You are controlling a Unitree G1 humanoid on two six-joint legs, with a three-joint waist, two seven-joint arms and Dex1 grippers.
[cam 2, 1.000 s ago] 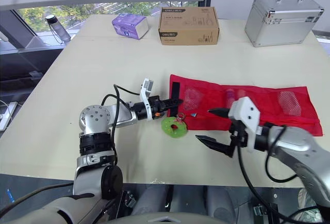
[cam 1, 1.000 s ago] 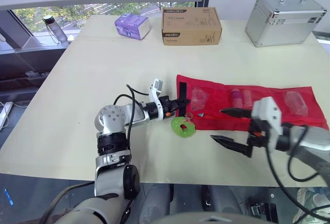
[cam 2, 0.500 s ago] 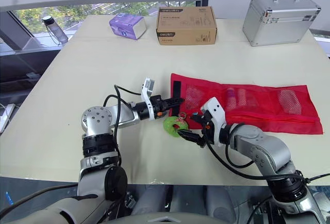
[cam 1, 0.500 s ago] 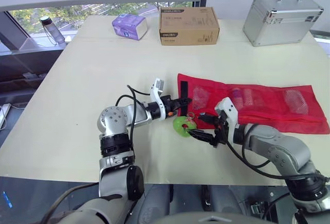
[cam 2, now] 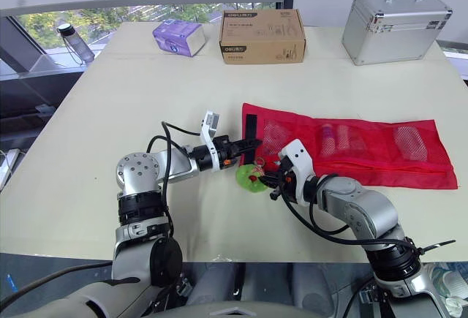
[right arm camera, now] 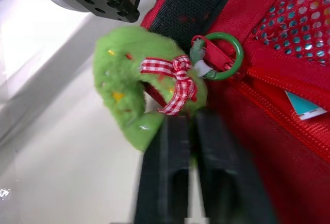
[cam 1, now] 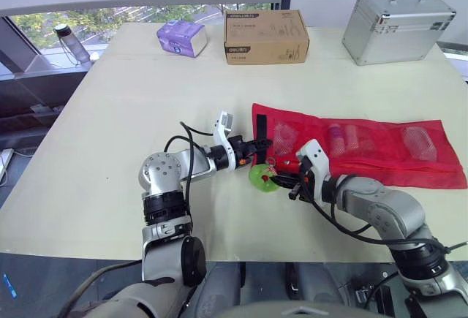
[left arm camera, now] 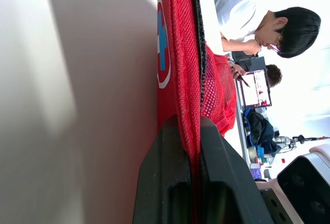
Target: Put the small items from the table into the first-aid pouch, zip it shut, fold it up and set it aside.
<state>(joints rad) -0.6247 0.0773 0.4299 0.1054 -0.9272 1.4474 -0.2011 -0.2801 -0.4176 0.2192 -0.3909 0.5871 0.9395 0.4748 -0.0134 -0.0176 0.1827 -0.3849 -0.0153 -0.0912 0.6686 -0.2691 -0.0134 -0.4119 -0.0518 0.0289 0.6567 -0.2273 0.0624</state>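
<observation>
First-aid pouch (cam 1: 380, 153): items (cam 1: 338, 137) inside, zip seemingly open. My left gripper (cam 1: 261, 144) pinches left edge; right gripper (cam 1: 284, 181) pinches green zip charm (cam 1: 260, 178). Fold pending.

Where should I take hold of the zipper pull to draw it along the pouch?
Grip the green felt charm hanging off the zipper's green ring, close to the ring, coming from the bare-table side at the left end of the red pouch. It lies flat, clear of the mesh; the left pincer clamps that end.
</observation>
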